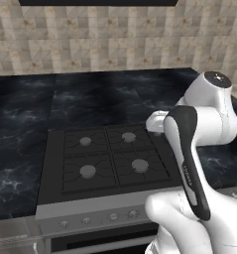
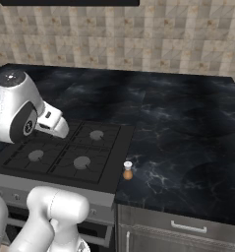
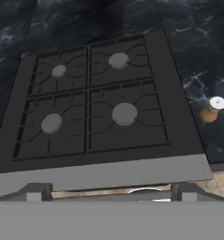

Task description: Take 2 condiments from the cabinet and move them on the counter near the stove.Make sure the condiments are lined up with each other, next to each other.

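Overhead, the gripper [image 3: 108,191] is held spread wide and empty above the stove [image 3: 92,108]. An orange-brown bottle [image 2: 128,171] is seen upright on the counter [image 2: 188,133], just beside the stove's right edge.

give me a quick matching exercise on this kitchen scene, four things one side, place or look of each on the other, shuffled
Things:
1. short orange-brown bottle with a white cap
2. dark grey four-burner gas cooktop
3. glossy black marble-look countertop
4. beige mottled tile wall

Descriptions:
A. rises behind the counter
B. carries a row of knobs along its front edge
C. stands upright on the counter just right of the stove's front corner
D. dark surface with faint white veining on both sides of the stove

Pairs: 1-C, 2-B, 3-D, 4-A
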You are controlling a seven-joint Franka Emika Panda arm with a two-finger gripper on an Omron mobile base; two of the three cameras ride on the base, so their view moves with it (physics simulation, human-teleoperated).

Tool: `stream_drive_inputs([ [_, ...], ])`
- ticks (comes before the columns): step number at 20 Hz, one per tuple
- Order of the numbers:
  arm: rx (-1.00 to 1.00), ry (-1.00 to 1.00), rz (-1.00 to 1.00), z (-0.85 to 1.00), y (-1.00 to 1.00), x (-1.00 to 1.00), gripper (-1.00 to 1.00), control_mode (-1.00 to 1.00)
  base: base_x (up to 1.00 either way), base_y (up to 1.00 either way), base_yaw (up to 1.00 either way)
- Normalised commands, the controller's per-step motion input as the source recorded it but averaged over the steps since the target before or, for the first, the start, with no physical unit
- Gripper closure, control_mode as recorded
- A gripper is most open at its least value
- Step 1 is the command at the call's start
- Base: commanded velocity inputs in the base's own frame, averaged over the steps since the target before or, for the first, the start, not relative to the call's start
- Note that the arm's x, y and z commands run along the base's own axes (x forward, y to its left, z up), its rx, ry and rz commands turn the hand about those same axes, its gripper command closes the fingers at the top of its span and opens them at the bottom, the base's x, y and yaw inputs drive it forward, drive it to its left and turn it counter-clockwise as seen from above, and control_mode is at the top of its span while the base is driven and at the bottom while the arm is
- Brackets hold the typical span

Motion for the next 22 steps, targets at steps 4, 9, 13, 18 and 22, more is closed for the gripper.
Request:
stream_drive_inputs([
  [4, -0.03, -0.03, -0.08, 0.00, 0.13, -0.04, -1.00, -1.00, 0.00, 0.00, 0.00],
  [9, -0.01, 0.00, 0.00, 0.00, 0.00, -0.08, -1.00, -1.00, 0.00, 0.00, 0.00],
  [13, 0.00, 0.00, 0.01, 0.01, 0.00, -0.11, -1.00, -1.00, 0.00, 0.00, 0.00],
  [18, -0.01, 0.00, 0.05, 0.06, 0.00, -0.27, -1.00, -1.00, 0.00, 0.00, 0.00],
  [22, -0.01, -0.04, 0.01, 0.07, 0.00, -0.29, -1.00, -1.00, 0.00, 0.00, 0.00],
])
